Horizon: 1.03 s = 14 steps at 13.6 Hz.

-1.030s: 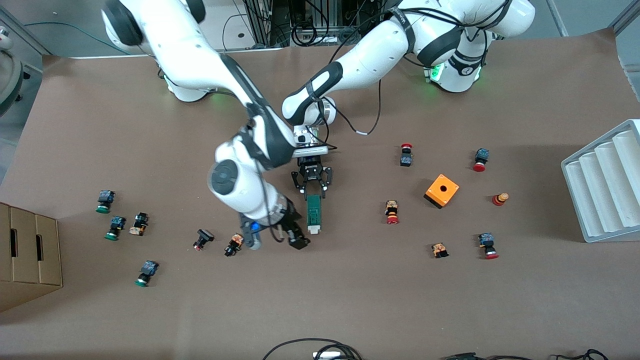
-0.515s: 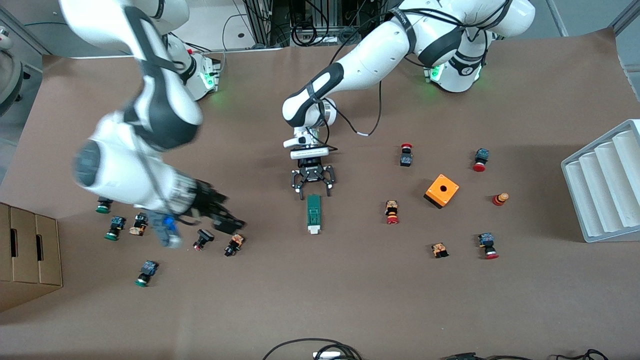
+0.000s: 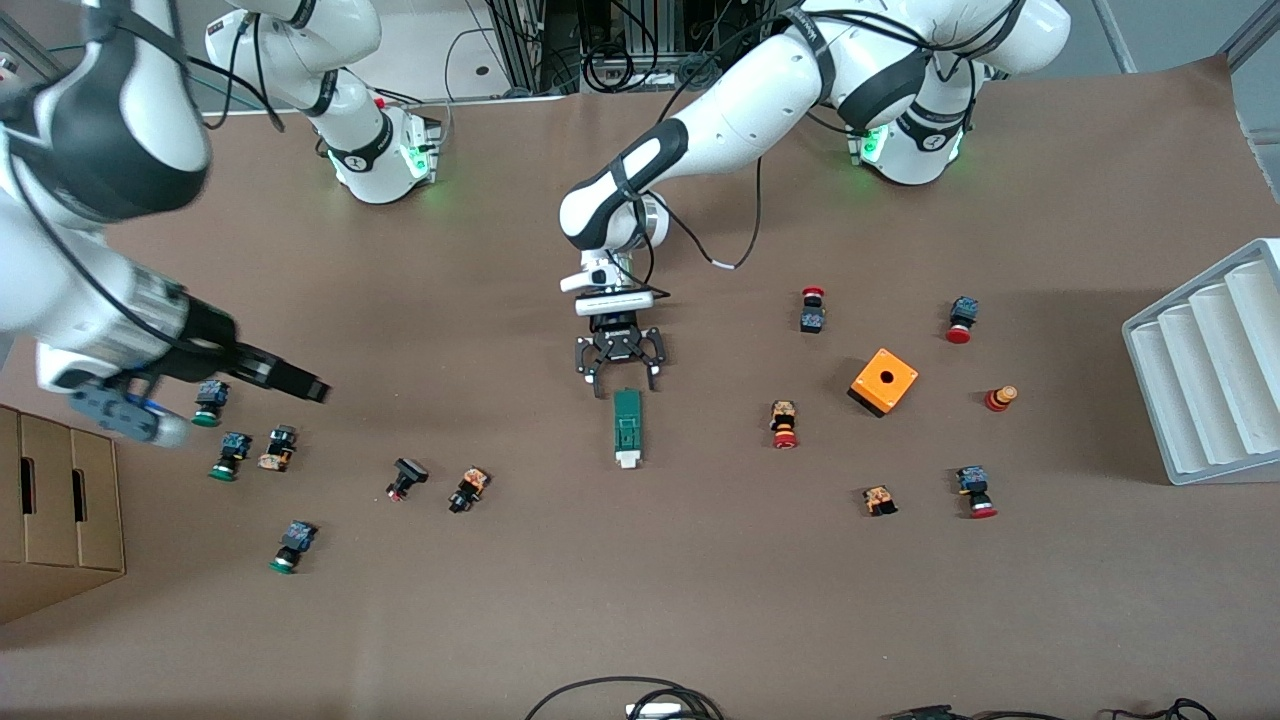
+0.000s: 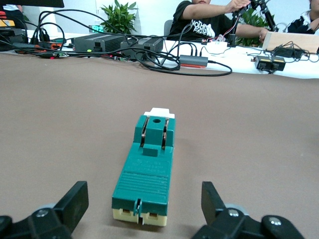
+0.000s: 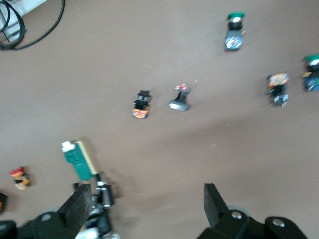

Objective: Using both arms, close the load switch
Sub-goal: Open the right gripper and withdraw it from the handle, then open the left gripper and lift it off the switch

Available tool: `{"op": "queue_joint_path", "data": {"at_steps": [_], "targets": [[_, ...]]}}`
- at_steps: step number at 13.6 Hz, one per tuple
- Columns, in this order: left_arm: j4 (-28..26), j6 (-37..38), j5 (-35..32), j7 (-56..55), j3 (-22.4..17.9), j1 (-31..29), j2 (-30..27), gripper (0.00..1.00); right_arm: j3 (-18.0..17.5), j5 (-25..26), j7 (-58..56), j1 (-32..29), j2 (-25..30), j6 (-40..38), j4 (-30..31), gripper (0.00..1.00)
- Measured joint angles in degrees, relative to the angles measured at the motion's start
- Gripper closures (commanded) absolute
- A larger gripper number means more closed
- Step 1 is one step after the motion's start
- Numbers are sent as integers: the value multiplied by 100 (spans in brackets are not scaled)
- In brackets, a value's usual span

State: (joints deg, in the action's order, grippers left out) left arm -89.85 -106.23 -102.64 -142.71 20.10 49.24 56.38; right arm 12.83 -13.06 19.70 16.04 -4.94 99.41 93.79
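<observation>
- Left gripper (image 3: 619,378) hanging low with jaws spread wide, holding nothing, just clear of the load switch (image 3: 627,428) at its end farther from the front camera.
- Load switch lying flat mid-table (image 3: 700,600), white handle end pointing toward the front camera.
- Right gripper (image 3: 300,385) hovering wide open and empty over the green-capped push buttons (image 3: 222,440) toward the right arm's end.

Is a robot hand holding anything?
No. The left gripper is open beside the narrow green load switch; the right gripper is open over small push buttons.
</observation>
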Motion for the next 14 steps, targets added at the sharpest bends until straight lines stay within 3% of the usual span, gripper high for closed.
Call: {"op": "queue_joint_path", "data": {"at_steps": [3, 7, 14], "targets": [[16, 0, 403, 533, 91, -19, -243, 0, 8, 328, -1097, -304, 445, -1, 336, 0], [19, -91, 682, 936, 133, -45, -511, 0, 38, 825, -1483, -371, 886, 0, 649, 0], [45, -455, 1707, 2078, 158, -144, -1302, 0, 275, 909, -2221, -366, 938, 43, 793, 0]]}}
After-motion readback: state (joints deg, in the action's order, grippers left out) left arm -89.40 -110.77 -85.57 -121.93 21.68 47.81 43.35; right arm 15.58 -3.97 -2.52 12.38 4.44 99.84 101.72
